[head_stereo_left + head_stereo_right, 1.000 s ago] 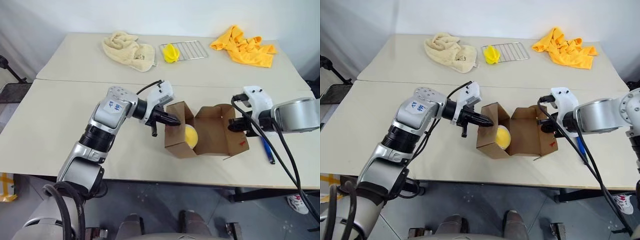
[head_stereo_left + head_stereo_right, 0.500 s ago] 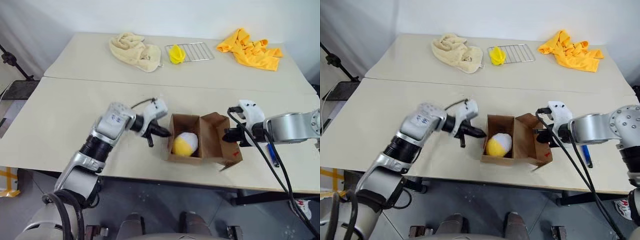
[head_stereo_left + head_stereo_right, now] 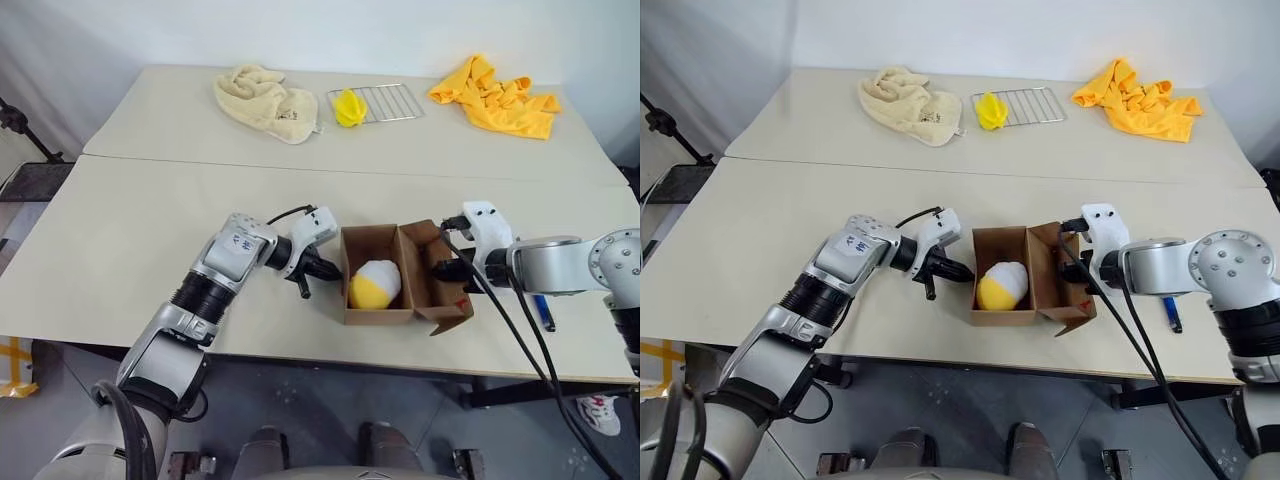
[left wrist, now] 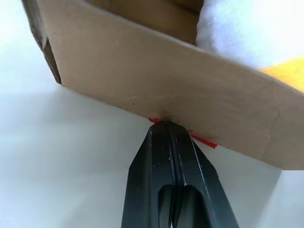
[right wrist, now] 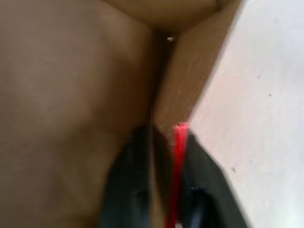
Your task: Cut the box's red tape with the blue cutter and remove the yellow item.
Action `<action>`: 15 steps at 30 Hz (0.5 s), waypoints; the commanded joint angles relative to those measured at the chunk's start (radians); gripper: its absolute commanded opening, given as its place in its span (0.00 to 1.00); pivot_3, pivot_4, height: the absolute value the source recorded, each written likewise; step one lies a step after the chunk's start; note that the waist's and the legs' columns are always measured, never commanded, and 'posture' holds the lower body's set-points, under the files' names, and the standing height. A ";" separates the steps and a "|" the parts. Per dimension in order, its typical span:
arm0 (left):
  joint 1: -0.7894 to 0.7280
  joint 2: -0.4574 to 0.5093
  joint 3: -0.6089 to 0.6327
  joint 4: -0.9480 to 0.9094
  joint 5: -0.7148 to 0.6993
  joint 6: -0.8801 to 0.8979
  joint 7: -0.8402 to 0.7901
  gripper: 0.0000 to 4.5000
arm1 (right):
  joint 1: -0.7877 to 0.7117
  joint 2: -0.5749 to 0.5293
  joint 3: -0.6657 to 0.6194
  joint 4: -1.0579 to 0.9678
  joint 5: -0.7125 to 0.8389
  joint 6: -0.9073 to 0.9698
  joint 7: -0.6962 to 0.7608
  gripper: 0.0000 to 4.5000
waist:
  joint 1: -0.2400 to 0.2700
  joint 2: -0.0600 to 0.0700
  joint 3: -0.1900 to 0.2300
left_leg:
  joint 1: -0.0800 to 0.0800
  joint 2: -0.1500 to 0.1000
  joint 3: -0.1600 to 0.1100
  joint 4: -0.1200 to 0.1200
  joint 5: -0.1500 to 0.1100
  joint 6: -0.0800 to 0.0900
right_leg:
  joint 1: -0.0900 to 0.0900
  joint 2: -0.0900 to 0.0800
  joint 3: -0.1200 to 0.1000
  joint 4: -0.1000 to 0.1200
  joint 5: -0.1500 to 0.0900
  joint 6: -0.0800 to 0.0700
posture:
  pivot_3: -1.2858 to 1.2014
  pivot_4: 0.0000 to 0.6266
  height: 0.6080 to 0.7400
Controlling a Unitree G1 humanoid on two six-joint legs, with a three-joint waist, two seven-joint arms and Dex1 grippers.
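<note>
Left gripper [image 3: 330, 270], fingers pressed together and empty, tips against the outer left wall of the box [image 3: 378, 303] at lower centre of the frame. Right gripper [image 3: 447, 270] at the box's opened flap, fingers [image 5: 133, 180] straddling the cardboard edge with its red tape [image 5: 176, 161]; clamped or loose, cannot tell. Table [image 3: 150, 220] across the whole frame. Yellow-and-white item [image 3: 373, 285] lying inside the open box. Blue cutter [image 3: 541, 312] flat on the table at lower right, beside the right arm.

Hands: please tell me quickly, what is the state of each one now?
Left hand: closed, empty, tips against the box wall.
Right hand: astride the lid flap; whether it grips cannot be told.
</note>
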 commanded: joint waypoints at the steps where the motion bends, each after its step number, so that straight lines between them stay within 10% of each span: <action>1: -0.030 -0.019 -0.005 0.002 0.002 -0.033 -0.005 0.00 | 0.018 0.006 -0.056 -0.063 -0.118 -0.005 0.106 0.44 | -0.002 0.000 0.000 | 0.000 0.000 0.000 0.000 0.000 0.000 | 0.000 0.000 0.000 0.000 0.000 0.000 | 0.52 0.24 1.00; 8: -0.054 -0.019 -0.013 0.057 0.018 -0.075 -0.020 0.00 | 0.084 -0.017 -0.168 -0.145 -0.342 -0.059 0.333 0.97 | -0.002 0.000 0.000 | 0.000 0.000 0.000 -0.001 0.000 0.000 | 0.000 0.000 0.000 0.000 0.000 0.000 | 0.52 0.24 1.00; 15: -0.076 -0.019 -0.013 0.107 0.035 -0.112 -0.033 0.00 | 0.184 -0.048 -0.292 -0.181 -0.623 -0.309 0.602 0.99 | 0.000 0.000 0.000 | 0.000 0.000 0.000 -0.001 0.000 0.000 | 0.000 0.000 0.000 0.000 0.000 0.000 | 0.52 0.24 1.00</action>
